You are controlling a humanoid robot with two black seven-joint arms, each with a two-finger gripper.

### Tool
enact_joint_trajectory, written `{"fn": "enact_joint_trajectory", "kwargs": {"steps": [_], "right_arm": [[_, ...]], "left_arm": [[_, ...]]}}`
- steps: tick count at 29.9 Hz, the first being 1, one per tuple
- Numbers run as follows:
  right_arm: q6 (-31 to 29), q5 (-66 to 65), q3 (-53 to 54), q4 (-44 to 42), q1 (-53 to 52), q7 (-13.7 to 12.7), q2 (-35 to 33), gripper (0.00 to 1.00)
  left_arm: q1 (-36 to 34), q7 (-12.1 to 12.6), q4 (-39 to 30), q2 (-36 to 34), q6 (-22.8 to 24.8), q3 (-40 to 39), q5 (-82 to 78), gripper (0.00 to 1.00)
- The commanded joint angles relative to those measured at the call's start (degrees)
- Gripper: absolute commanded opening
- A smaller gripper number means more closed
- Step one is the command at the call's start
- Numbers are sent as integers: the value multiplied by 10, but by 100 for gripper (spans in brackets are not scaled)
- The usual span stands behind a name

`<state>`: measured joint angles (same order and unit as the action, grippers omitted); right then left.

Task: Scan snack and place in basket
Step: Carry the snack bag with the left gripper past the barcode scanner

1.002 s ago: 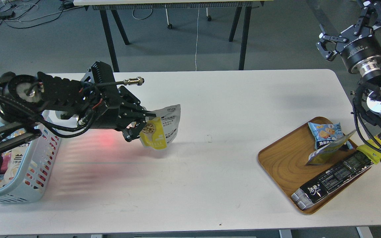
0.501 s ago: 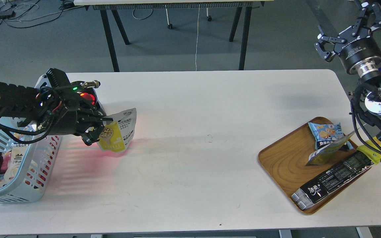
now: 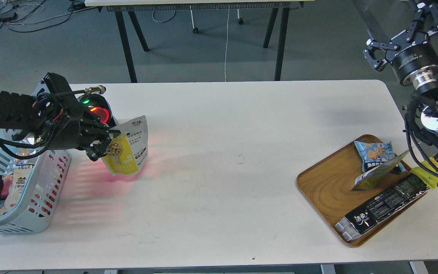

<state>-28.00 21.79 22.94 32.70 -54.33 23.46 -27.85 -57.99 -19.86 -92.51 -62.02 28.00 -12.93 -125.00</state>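
Now | left gripper clamped on snack, held print-side away from scanner's red light, probably scanning | basket just left | right gripper spread apart, idle far right

The left tool grips the snack above the table, beside the basket.

The basket sits at the table's left edge, the tray at its right. The snack hangs just right of the basket in the left pincer.
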Motion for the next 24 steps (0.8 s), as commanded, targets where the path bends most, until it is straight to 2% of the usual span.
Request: {"fn": "enact_joint_trajectory", "kwargs": {"steps": [1, 14, 17, 24], "right_arm": [[0, 0, 0, 0, -2, 0, 1, 99], [0, 0, 0, 0, -1, 1, 0, 99], [0, 0, 0, 0, -2, 1, 0, 99], [0, 0, 0, 0, -2, 1, 0, 99]], "left_arm": [[-4, 0, 0, -6, 0, -2, 0, 0], [-38, -19, 39, -8, 0, -3, 0, 0], [-39, -34, 39, -9, 0, -3, 0, 0], [-37, -35, 38, -11, 0, -1, 0, 0]]}}
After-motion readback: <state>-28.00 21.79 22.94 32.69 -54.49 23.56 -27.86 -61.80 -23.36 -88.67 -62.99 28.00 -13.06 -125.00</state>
